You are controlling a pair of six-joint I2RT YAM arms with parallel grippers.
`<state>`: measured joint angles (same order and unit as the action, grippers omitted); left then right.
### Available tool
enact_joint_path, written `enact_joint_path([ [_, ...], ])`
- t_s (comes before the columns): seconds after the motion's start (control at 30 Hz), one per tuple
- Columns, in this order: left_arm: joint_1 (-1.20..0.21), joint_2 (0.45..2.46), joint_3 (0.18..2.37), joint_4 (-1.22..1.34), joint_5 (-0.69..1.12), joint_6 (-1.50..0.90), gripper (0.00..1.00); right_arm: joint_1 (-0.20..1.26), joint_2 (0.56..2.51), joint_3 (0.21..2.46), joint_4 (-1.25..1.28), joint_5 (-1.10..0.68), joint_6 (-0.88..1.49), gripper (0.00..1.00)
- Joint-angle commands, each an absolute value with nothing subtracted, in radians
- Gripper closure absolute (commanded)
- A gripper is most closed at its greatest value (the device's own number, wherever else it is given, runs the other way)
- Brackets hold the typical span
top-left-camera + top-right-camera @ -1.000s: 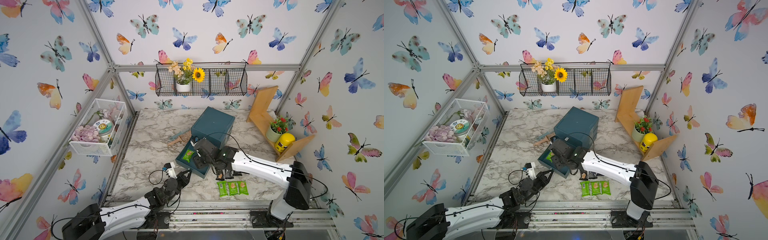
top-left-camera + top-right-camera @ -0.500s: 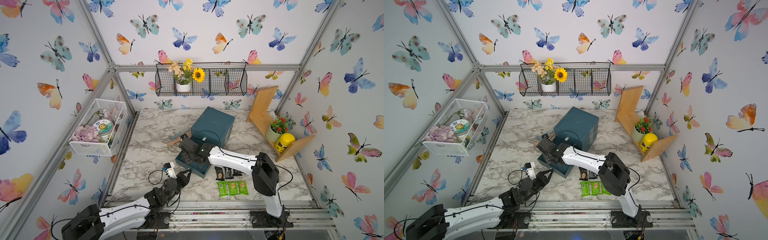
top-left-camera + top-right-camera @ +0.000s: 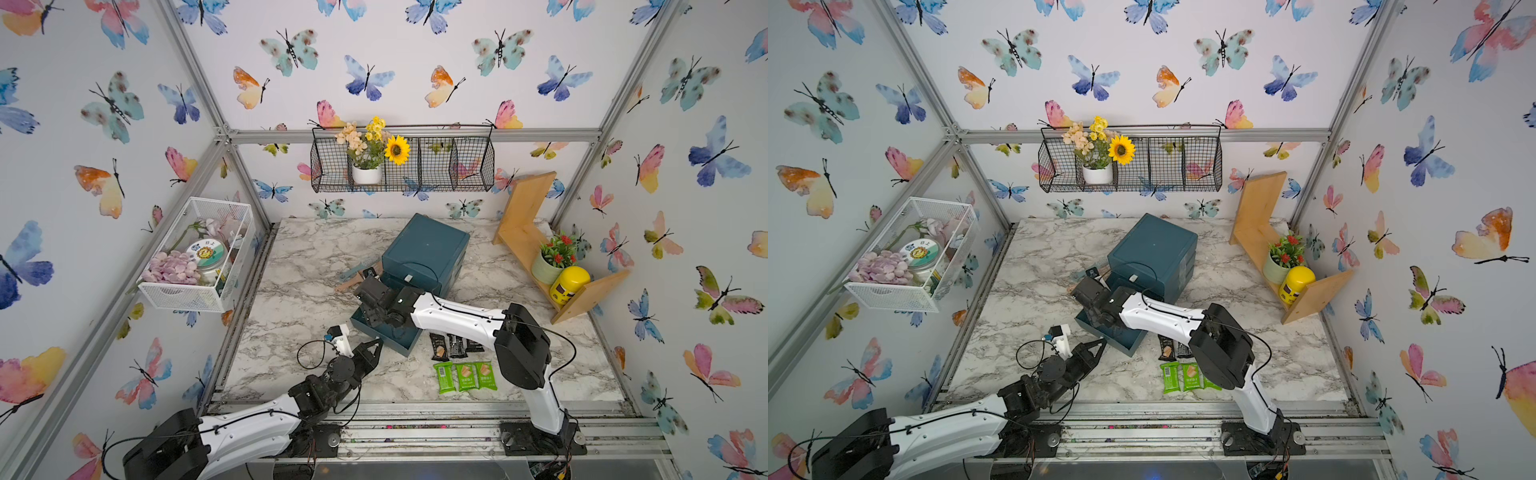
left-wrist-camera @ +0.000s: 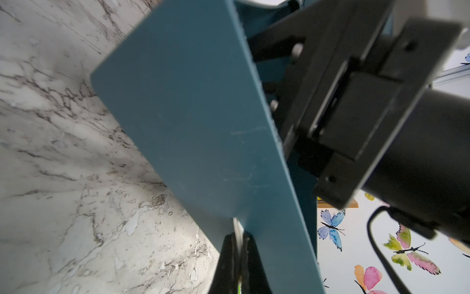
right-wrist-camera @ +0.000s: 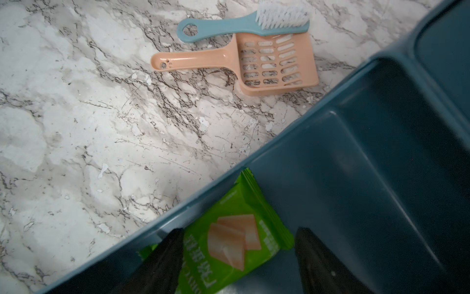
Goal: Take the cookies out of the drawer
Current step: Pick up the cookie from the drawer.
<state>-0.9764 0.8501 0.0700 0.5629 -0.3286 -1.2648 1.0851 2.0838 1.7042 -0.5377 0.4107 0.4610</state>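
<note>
Right gripper (image 5: pixel 239 230) is down inside the pulled-out drawer (image 5: pixel 343 157), jaws standing wide, with a green cookie packet (image 5: pixel 229 244) lying between the fingers (image 5: pixel 162 257). One finger overlaps the packet's edge and the other stands clear of it, so no squeeze there. The packet lies against the drawer's side wall, biscuit print up. In both top views the drawer sticks out of the teal cabinet (image 3: pixel 424 253) mid-worktop (image 3: pixel 299 299), angled toward the front-left corner, and the right arm covers most of its inside. Left gripper (image 3: pixel 376 344) is closed up tight, tips right at the drawer's front panel (image 4: pixel 190 114). A thin pale strip shows between those tips, and what it is I can't tell. Near the worktop's front edge lie three green packets (image 3: pixel 465 376) side by side, with three black packets (image 3: pixel 455 345) just behind them, beside the drawer's front corner. A blue brush (image 5: pixel 244 24) and a peach scoop (image 5: pixel 267 63) lie touching on the marble beside the cabinet.
</note>
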Motion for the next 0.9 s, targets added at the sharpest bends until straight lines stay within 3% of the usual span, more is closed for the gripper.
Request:
enact_joint_path([
  [0.0, -0.971, 0.852, 0.083, 0.581, -0.347, -1.260, 1.00, 1.078, 2.061, 1.684, -0.610, 0.473, 0.472, 0.27],
  [0.33, -0.971, 0.872, 0.084, 0.596, -0.339, -1.261, 1.00, 1.078, 1.924, 1.594, -0.628, 0.511, 0.513, 0.27],
  [0.47, -0.971, 0.875, 0.087, 0.599, -0.339, -1.261, 1.00, 1.080, 1.942, 1.608, -0.565, 0.435, 0.574, 0.28],
  [0.87, -0.970, 0.871, 0.089, 0.589, -0.339, -1.260, 1.00, 1.092, 2.078, 1.725, -0.608, 0.433, 0.719, 0.27],
])
